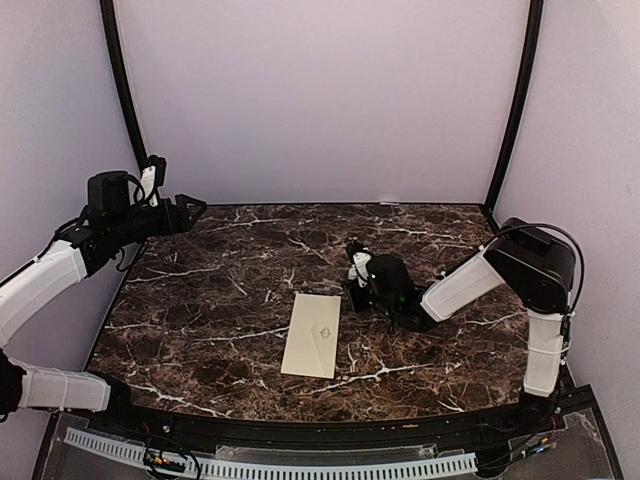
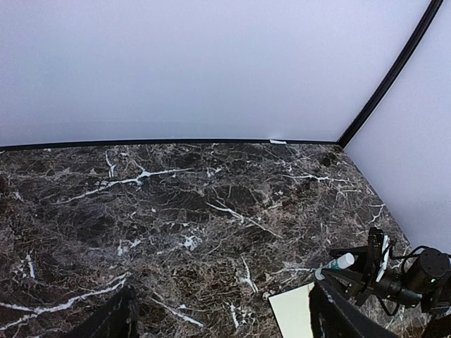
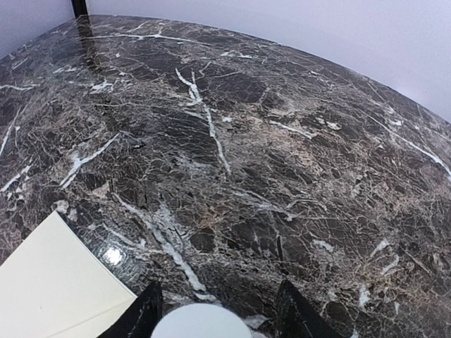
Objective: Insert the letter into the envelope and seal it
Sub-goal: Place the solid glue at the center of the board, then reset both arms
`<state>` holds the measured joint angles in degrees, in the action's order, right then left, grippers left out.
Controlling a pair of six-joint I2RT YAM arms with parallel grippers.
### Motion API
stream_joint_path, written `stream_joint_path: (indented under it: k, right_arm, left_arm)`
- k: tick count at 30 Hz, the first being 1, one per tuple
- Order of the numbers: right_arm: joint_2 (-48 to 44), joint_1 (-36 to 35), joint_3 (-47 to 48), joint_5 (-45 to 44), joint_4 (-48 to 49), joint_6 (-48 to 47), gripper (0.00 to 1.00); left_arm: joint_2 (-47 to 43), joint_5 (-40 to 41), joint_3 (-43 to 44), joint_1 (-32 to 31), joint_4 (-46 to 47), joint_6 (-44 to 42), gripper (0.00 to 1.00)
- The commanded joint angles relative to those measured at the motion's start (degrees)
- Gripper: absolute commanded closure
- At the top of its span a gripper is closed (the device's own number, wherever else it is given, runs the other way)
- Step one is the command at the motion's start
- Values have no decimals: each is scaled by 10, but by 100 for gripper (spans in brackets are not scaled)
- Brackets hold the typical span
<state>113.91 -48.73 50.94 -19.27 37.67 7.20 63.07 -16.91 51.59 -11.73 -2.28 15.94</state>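
The left arm stood raised at the left side. Its forearm climbed from the near corner and its wrist was levelled off, so the left hand (image 1: 198,210) pointed rightward, high over the far left corner of the bench (image 1: 220,300). Its fingers were spread wide with nothing between them, and it was well apart from everything lying on the bench.

The right arm rose upright from its base at the near right. It folded sharply at a high elbow, and its forearm sloped down and to the left. This brought the right hand (image 1: 357,270) low over the middle of the bench. Its fingers stood apart around a white round-topped stick (image 3: 197,324), with a gap showing on one side of the stick. I could not tell whether the other finger touched it.

The envelope (image 1: 313,335) lay flat on the bench near the middle, a little toward the near edge. It sat just to the left of the right hand and nearer than it, and the two did not touch. Its long axis ran from the near edge toward the back wall, with the far end leaning slightly to the right. The face with the small faint emblem (image 1: 322,331) was turned up, and the outline read as a plain long rectangle. One corner of the envelope showed in each wrist view.
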Motion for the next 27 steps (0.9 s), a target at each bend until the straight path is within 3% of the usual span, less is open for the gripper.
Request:
stream_joint_path:
  k: [1,16,21,27]
  right_arm:
    - [-9,3,-7,-1,22,0,46]
    - [-104,3,-56,-10,18,17,28]
    - [-189,3,-71,7,-26,22,20]
    - [-276,22,-27,39,-160,26,7]
  left_arm:
    - [-2,-5,-5,6,6,5,18]
    - [-8,-3,-5,9,7,13,18]
    - [-25,11,-37,9,49,69,18]
    - [0,46,-77,10,130,97,17]
